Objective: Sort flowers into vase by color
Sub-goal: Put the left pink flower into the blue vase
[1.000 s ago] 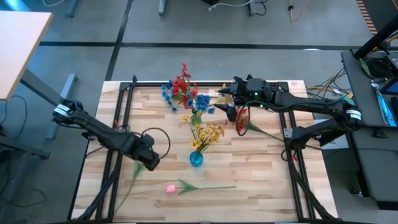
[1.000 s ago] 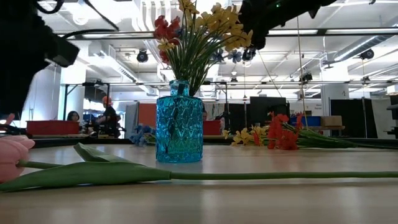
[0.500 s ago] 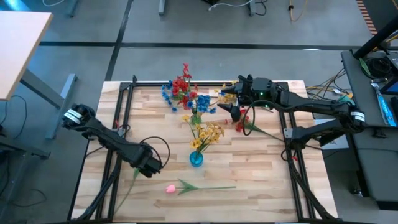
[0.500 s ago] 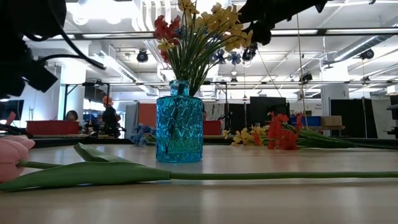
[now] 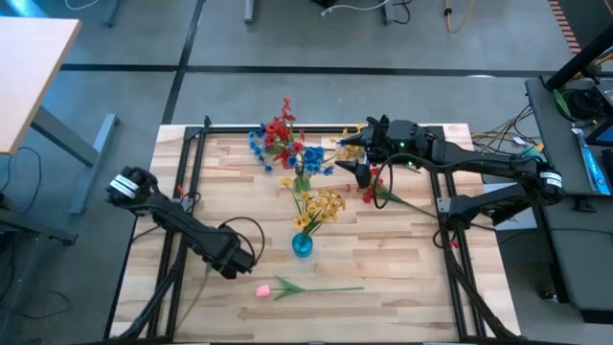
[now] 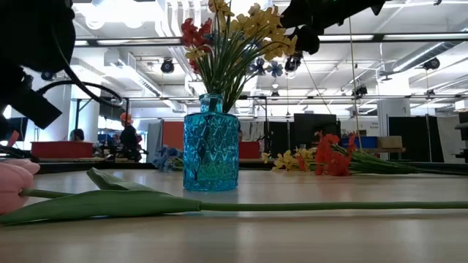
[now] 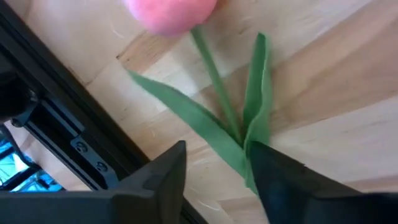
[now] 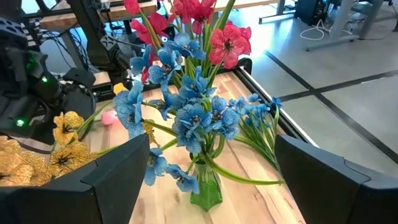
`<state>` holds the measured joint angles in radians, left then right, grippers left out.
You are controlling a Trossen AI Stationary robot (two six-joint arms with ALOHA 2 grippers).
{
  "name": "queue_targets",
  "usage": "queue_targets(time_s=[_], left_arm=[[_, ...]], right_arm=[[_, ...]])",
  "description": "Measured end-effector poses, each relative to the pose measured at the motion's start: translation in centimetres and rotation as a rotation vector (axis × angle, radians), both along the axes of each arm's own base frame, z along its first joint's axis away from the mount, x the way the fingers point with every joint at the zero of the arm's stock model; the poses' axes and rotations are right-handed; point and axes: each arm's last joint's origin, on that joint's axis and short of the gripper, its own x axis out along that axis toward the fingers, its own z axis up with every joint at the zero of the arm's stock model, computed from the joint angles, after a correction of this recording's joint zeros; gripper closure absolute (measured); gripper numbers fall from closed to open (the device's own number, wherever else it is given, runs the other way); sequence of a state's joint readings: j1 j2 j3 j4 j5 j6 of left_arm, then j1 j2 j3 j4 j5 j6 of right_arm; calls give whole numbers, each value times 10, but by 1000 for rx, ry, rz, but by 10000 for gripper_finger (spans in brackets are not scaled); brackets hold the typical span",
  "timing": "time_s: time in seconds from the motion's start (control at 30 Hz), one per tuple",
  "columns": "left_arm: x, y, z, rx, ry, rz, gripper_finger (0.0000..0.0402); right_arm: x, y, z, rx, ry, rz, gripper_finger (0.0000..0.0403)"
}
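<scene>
The left gripper point(image 7: 214, 165) hovers low over the pink tulip point(image 5: 261, 288) by the left frame rail, jaws part-open astride its stem, nothing held; the stem runs along the rail toward the near edge. The right gripper point(image 5: 362, 163), wide open and empty, waits by the far blue-and-red vase point(image 8: 205, 193)

Blue vase point(image 6: 210, 142) (yellow flowers point(image 6: 252, 25)) behind tulip point(image 6: 95, 197)

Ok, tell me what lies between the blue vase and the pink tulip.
Nothing: in the high view, only bare wood separates the blue vase from the pink tulip lying nearer the table's front edge.
</scene>
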<state>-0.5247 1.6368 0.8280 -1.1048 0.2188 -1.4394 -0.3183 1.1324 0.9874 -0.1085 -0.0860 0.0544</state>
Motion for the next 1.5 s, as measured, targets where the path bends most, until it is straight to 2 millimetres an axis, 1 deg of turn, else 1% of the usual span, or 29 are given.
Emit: queue_targets(time_s=[0.13, 0.33, 0.47, 0.6, 0.67, 0.93, 1.13, 1.37, 1.5], left_arm=[[5, -3, -7, -24, -24, -24, 291], [9, -5, -12, -51, -42, -51, 328], [9, -5, -10, -59, -56, -59, 355], [8, -4, -5, -59, -85, -68, 392], [8, -3, -2, -56, -105, -71, 397], [4, 1, 23, -61, -244, -88, 401], [-4, 4, 45, -25, -396, -121, 401], [-19, 9, 77, 76, -661, -131, 402], [-27, 14, 96, 169, -864, -153, 402]], right_arm=[[0, 0, 0, 0, 0, 0, 64], [0, 1, 0, 0, -1, 2, 66], [0, 1, 0, -1, -1, 4, 67], [0, 1, 0, -1, -1, 5, 67], [0, 1, 0, -2, -1, 5, 67], [0, 1, 0, -4, -1, 6, 67], [0, 1, 0, -6, 0, 6, 67], [1, 1, 0, -12, 1, 9, 67], [1, 1, 1, -15, -8, 9, 67]])
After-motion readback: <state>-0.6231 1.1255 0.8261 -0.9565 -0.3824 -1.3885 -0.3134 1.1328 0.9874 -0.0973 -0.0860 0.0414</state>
